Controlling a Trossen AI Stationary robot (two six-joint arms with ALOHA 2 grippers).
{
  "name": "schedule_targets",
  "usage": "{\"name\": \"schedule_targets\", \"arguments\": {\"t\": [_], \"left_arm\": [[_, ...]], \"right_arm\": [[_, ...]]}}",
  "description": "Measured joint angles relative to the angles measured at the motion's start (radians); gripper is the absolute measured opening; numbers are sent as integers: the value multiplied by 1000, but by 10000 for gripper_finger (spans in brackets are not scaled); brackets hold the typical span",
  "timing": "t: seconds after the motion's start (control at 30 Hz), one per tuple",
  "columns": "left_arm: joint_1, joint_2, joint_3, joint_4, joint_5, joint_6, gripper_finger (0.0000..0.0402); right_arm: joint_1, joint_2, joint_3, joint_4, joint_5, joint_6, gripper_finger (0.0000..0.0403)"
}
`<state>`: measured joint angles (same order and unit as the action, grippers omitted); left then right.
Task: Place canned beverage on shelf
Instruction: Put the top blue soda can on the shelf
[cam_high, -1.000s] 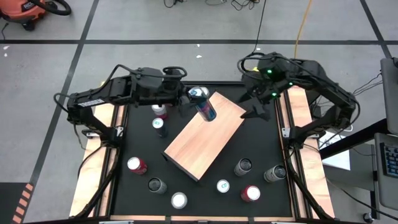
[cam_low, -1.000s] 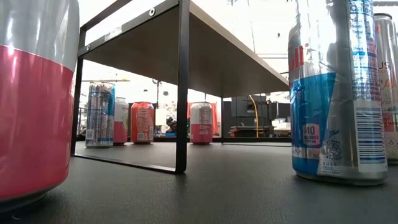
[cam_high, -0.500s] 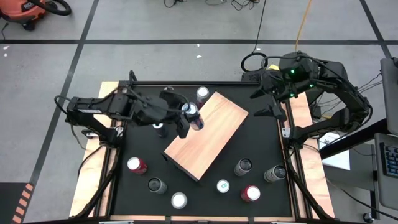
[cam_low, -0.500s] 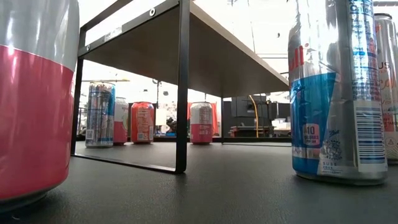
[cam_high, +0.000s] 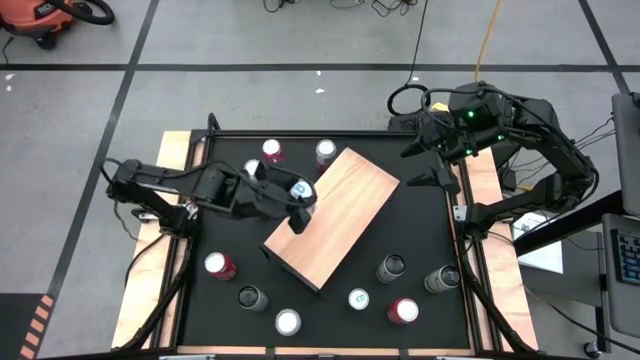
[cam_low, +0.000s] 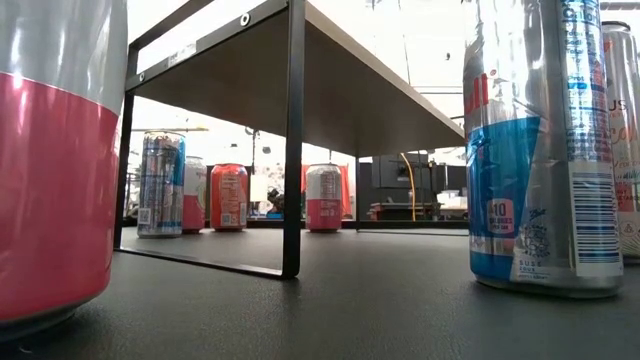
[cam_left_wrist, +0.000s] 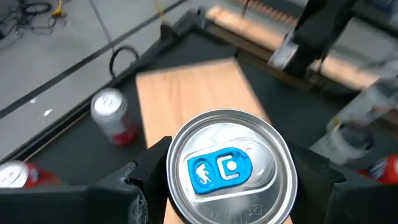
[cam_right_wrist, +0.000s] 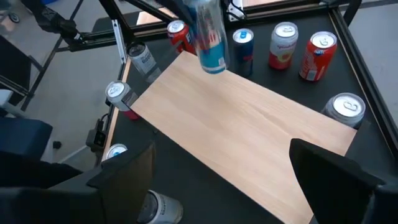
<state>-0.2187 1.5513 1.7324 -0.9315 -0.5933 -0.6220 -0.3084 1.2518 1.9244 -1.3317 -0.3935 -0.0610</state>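
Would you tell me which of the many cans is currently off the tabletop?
The blue-tabbed can, gripped by the left end effector over the shelf edge; every other can stands on the black table.

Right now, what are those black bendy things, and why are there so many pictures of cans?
Those are two robot arms at a black table. Each ends in a gripper with two fingers. Four cameras look at the same moment: one from above, one down at table height, and one on each wrist.

The left gripper holds a silver can with a blue tab, above the edge of the shelf, a wooden board on black legs. The left wrist camera looks straight down on that can's top. The right gripper waits open by the table's far right corner. Its camera sees the held can from across the shelf.

More cans stand around the shelf on the table. Nothing stands on the shelf yet.
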Motion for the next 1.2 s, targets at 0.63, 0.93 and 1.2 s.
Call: {"name": "schedule_targets", "arguments": {"t": [0.63,0.93,1.2], "left_arm": [[39,-6,-208,124,-16,-53,233],[42,-10,-249,163,0,-75,233],[46,-11,-263,194,3,-86,242]], "right_arm": [[0,2,0,23,0,5,350],[0,2,0,26,0,-5,350],[0,2,0,35,3,-5,350]]}}
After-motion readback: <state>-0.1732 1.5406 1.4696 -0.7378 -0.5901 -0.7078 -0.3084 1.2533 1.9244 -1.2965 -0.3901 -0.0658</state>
